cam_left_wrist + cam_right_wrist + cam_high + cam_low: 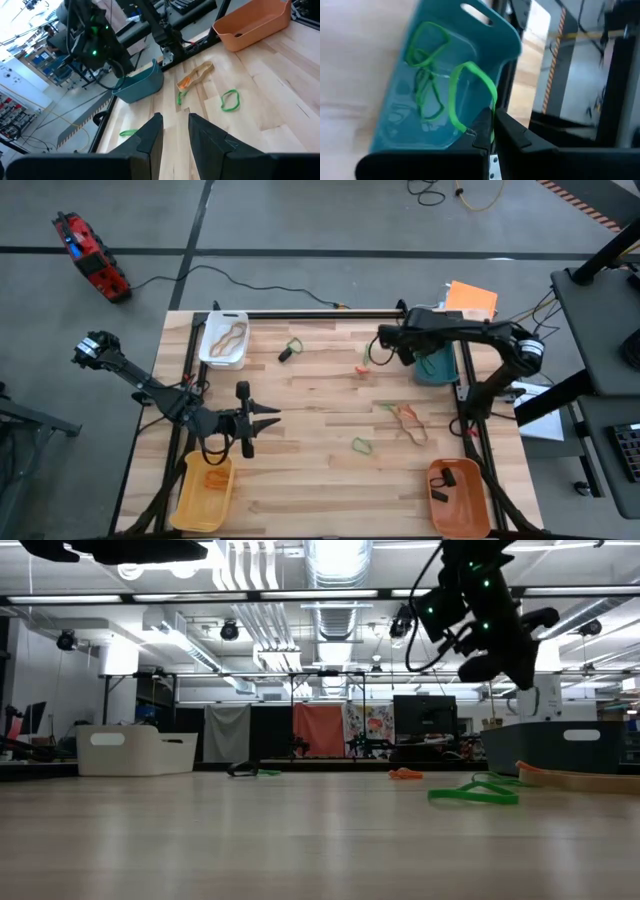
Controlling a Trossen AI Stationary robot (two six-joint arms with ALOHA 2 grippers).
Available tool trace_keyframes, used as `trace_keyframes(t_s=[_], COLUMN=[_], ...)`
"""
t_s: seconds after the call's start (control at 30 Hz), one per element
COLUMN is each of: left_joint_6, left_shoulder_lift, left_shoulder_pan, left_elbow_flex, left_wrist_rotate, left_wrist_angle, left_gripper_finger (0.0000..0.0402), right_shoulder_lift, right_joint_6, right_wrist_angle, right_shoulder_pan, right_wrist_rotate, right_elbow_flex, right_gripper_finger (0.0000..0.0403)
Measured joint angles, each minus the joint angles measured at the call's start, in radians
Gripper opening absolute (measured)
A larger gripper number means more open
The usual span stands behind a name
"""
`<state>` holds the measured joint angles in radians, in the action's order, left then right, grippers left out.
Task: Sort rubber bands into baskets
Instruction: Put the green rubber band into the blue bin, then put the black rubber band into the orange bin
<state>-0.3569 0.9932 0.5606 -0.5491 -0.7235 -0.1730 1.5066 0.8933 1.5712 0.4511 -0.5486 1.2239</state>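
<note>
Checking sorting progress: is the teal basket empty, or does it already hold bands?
Not empty. The right wrist view shows green rubber bands lying in the teal basket, with the right pincer shut on another green band above it.

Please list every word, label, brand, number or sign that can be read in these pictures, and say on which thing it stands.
None can be read.
The baskets and table carry no print.
The wall posters in the low view are too blurred to read.
</note>
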Motion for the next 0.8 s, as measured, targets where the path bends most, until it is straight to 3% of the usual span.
trace_keyframes(t_s=[0.2,0.53,0.67,0.8], left_joint_6=[0.002,0.01,0.029,0.092], left_shoulder_lift=[0.0,0.0,0.0,0.001], left_shoulder_pan=[0.0,0.0,0.0,0.0], left_elbow_flex=[0.0,0.0,0.0,0.0], left_wrist_rotate=[0.0,0.0,0.0,0.001], left_wrist_angle=[0.0,0.001,0.0,-0.001], left_gripper_finger=[0.0077,0.0077,0.0077,0.0077], right_shoulder_lift=[0.0,0.0,-0.003,-0.025], right_joint_6=[-0.021,-0.022,0.025,0.014], right_wrist_angle=[-0.003,-0.007,-0.025,-0.162], right_shoulder_pan=[0.047,0.017,-0.043,-0.197], right_wrist_rotate=[0.004,0.001,0.001,-0.004], right_elbow_flex=[-0.016,-0.014,-0.005,-0.014], right_gripper_finger=[0.0033,0.0142,0.0168,0.0179])
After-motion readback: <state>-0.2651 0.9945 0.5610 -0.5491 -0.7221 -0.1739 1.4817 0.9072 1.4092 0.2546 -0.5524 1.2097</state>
